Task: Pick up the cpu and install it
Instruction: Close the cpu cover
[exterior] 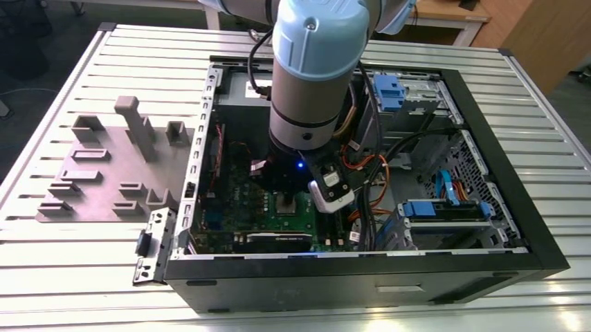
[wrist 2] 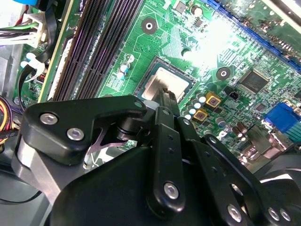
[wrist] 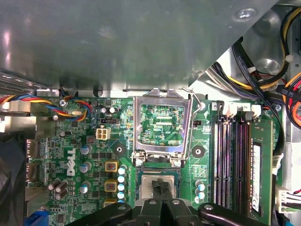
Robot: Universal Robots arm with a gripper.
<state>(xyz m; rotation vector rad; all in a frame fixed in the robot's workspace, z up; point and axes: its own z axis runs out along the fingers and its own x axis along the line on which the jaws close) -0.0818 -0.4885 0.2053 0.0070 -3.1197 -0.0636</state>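
The cpu [wrist 2: 162, 81] is a silvery square chip lying flat in its socket on the green motherboard [wrist 2: 235, 52]. In both wrist views my gripper [wrist 2: 168, 96] stands directly over it. The two black fingers are pressed together and their tips rest at the chip's top face. The first wrist view shows the cpu [wrist: 146, 184] partly covered by my gripper [wrist: 162, 186]. The silver socket bracket [wrist: 162, 123] is flipped open just beyond it. In the exterior view the arm reaches down into the open computer case [exterior: 517, 228], with the gripper [exterior: 288, 200] low over the board.
Black memory slots [wrist: 235, 160] run beside the socket. Bundled cables [wrist: 277, 70] and blue drive brackets [exterior: 441, 207] crowd the case toward the exterior view's right. A grey fixture plate [exterior: 102, 173] lies on the slatted table outside the case, at that view's left.
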